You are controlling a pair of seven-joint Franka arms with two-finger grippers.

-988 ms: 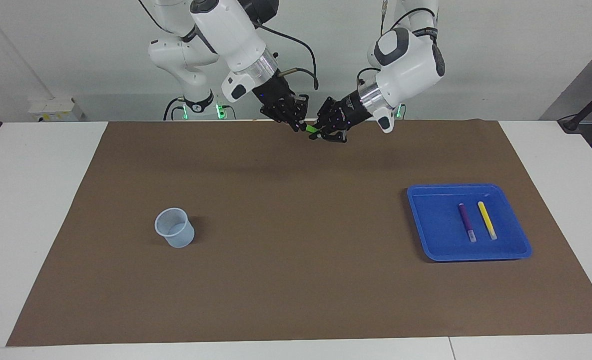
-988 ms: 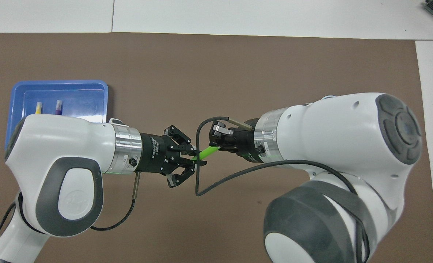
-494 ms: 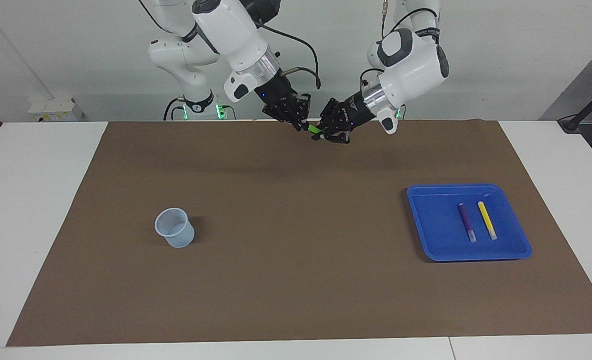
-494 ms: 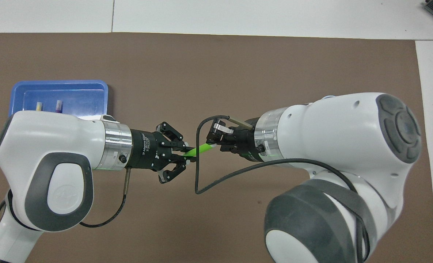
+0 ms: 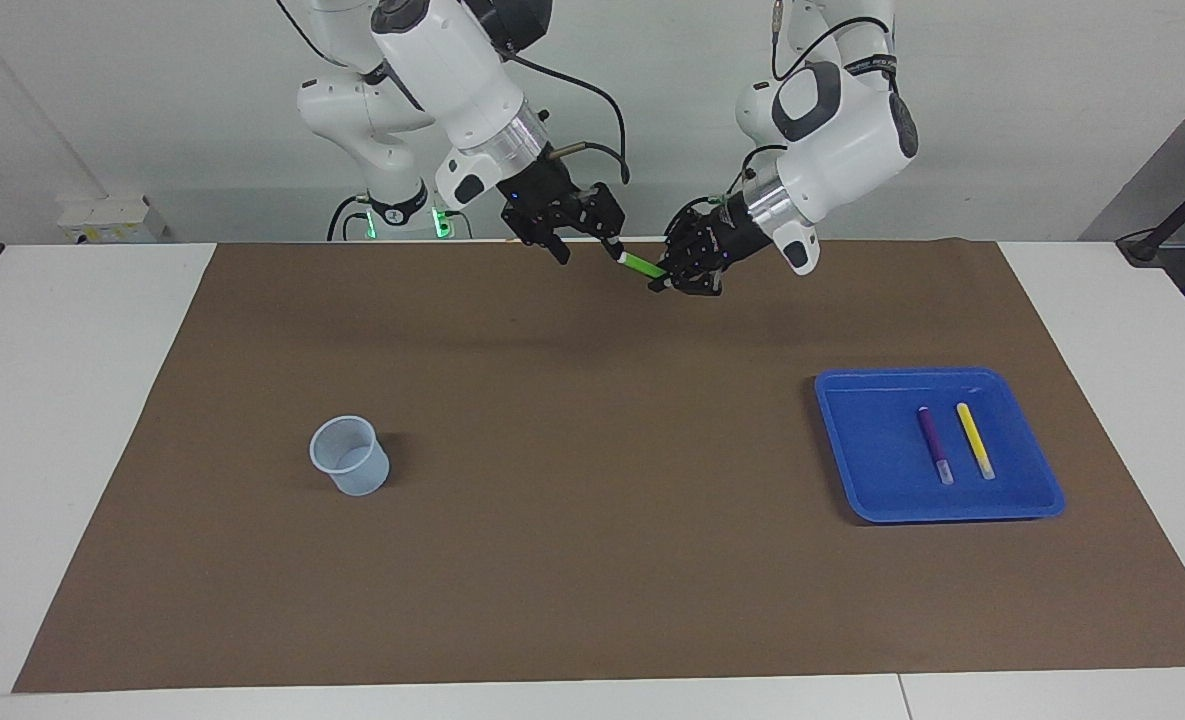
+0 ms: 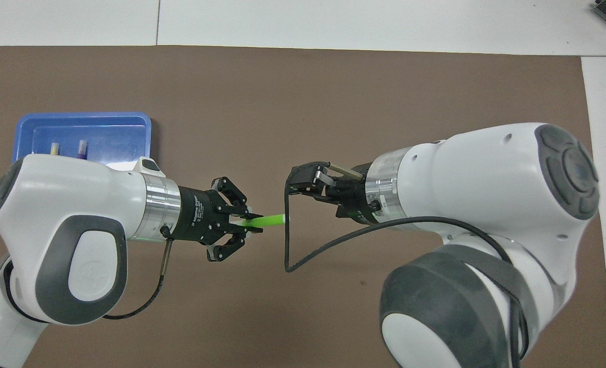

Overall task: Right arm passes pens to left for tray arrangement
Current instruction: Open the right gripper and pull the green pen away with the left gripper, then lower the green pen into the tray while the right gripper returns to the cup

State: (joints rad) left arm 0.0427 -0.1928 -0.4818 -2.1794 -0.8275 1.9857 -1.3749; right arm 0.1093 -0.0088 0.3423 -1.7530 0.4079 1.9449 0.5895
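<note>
A bright green pen (image 5: 640,264) (image 6: 271,220) hangs in the air over the middle of the mat. My left gripper (image 5: 668,278) (image 6: 254,225) is shut on one end of it. My right gripper (image 5: 584,240) (image 6: 297,184) is open just beside the pen's pale free end and does not hold it. The blue tray (image 5: 937,376) (image 6: 83,117) lies toward the left arm's end of the table. A purple pen (image 5: 932,441) (image 6: 82,148) and a yellow pen (image 5: 974,438) (image 6: 53,148) lie side by side in it, mostly covered by my left arm in the overhead view.
A translucent pale-blue cup (image 5: 350,468) stands on the brown mat (image 5: 592,560) toward the right arm's end. A black cable (image 6: 288,255) loops down from the right wrist close to the green pen.
My right gripper opened, let go of the green pen and pulled back. My left gripper, still shut on the pen, drew it away toward the tray's end.
</note>
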